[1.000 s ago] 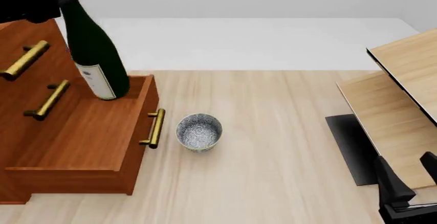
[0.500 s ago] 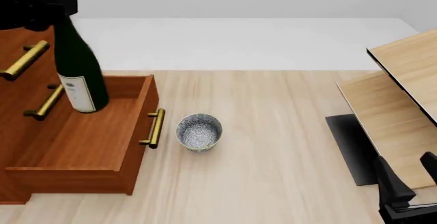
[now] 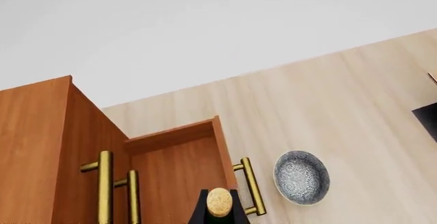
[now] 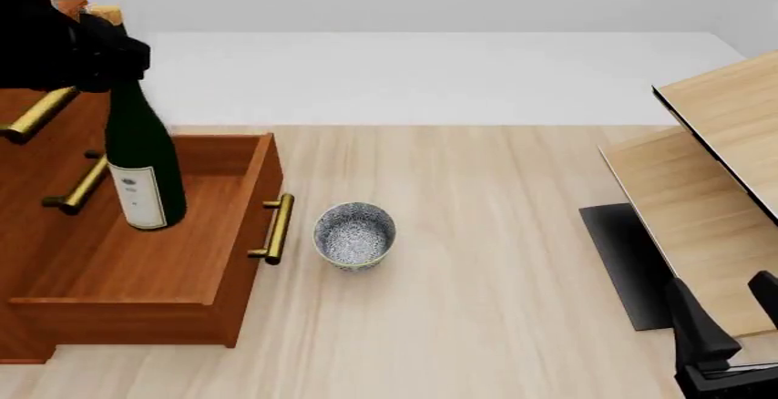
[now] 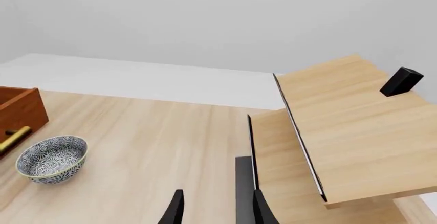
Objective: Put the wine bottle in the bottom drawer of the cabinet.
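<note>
Risk we see: wine bottle (image 4: 144, 167) hangs upright over the open bottom drawer (image 4: 158, 244); letting go too high could tip it against the drawer wall or the cabinet (image 4: 31, 139). Left tool (image 4: 97, 48) is clamped on the bottle neck just below the cork, bottle body hanging beneath it. Right tool (image 5: 215, 206) sits well apart, slightly parted, holding nothing.

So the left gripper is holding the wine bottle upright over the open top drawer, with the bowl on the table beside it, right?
Not quite. In the front view the left gripper holds the wine bottle over the open bottom drawer, not the top one; the upper drawers are shut. The bowl does sit on the table beside it.
</note>
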`<state>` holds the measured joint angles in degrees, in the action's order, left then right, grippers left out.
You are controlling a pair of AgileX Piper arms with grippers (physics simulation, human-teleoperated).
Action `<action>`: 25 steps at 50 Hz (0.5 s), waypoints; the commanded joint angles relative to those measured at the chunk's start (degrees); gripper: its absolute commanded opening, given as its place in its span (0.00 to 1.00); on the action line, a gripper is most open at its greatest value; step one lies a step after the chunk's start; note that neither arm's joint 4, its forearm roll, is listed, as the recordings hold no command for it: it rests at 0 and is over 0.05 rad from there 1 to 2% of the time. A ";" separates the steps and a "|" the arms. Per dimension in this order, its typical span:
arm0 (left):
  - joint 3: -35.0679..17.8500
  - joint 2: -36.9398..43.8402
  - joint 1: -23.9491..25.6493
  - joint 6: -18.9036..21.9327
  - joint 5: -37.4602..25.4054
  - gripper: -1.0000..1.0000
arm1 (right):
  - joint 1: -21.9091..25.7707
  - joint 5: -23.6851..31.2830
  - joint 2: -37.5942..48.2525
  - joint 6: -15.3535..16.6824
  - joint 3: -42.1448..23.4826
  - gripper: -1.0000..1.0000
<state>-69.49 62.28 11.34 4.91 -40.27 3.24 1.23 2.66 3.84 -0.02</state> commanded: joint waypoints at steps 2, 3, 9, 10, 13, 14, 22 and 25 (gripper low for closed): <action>2.29 0.73 -1.73 -0.19 1.62 0.00 | 0.04 0.09 -0.11 0.06 0.00 1.00; 2.36 0.77 -1.84 -0.29 1.74 0.00 | 0.01 0.10 -0.14 -0.04 0.00 1.00; 3.09 1.57 -2.34 -1.48 2.85 0.00 | -0.01 0.20 -0.24 -0.16 0.00 1.00; 3.46 1.77 -2.68 -1.51 3.36 0.00 | 0.00 0.18 -0.21 -0.16 0.00 1.00; 4.62 1.95 -2.88 -1.80 4.05 0.00 | -0.05 0.20 -0.26 -0.21 0.00 1.00; 4.91 2.02 -2.79 -1.98 4.17 0.00 | -0.01 0.18 -0.23 -0.07 0.00 1.00; 6.10 2.42 -2.49 -3.28 4.44 0.00 | -0.07 0.27 -0.32 -0.09 0.00 1.00; 7.02 2.42 -2.22 -3.90 4.90 0.00 | -0.06 0.22 -0.27 -0.10 0.00 1.00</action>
<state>-64.18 64.48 9.03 2.01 -36.58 3.20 1.44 2.42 3.77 -0.02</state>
